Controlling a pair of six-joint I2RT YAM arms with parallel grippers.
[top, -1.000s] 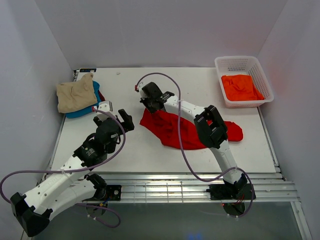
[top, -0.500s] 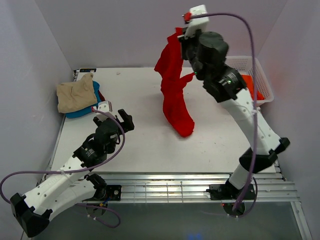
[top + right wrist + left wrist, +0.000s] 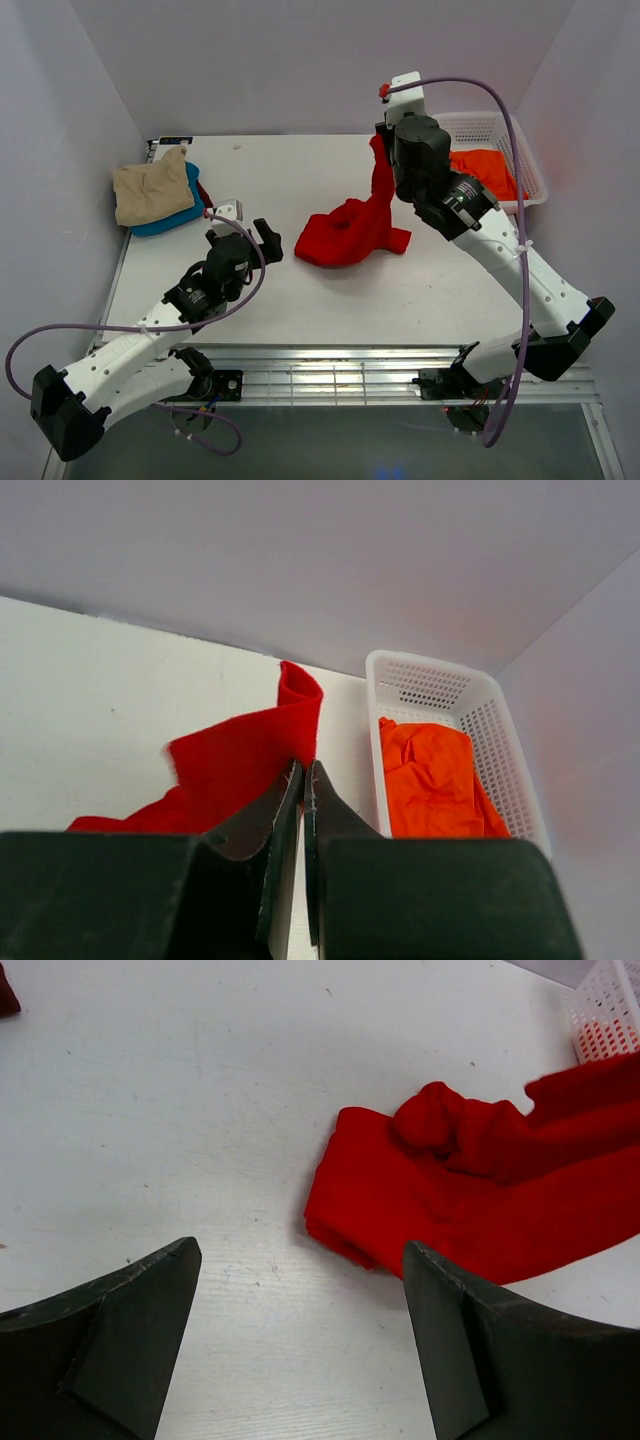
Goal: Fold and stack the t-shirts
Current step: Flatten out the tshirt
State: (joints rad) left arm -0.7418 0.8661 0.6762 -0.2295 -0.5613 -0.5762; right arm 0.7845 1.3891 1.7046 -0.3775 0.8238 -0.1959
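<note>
While 1 edge of the red shirt [image 3: 345, 235] is pinched aloft between the pressed-together jaws of the right gripper [image 3: 381, 142], the rest is heaped on the table [image 3: 300, 170] near its middle. The left gripper [image 3: 246, 236] is spread beside the heap, with nothing held. Soft, light and limp, the cloth is judged likely to sag, so another hold is best taken at a hem.

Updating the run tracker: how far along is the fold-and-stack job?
Done: tan t-shirt stacked over a teal blue one, back left. In hand: right hand, shut, holds up one end of the bright red t-shirt, rest crumpled on the table; left hand open, empty. Left: fold and stack it, then the orange t-shirt in the basket.
</note>
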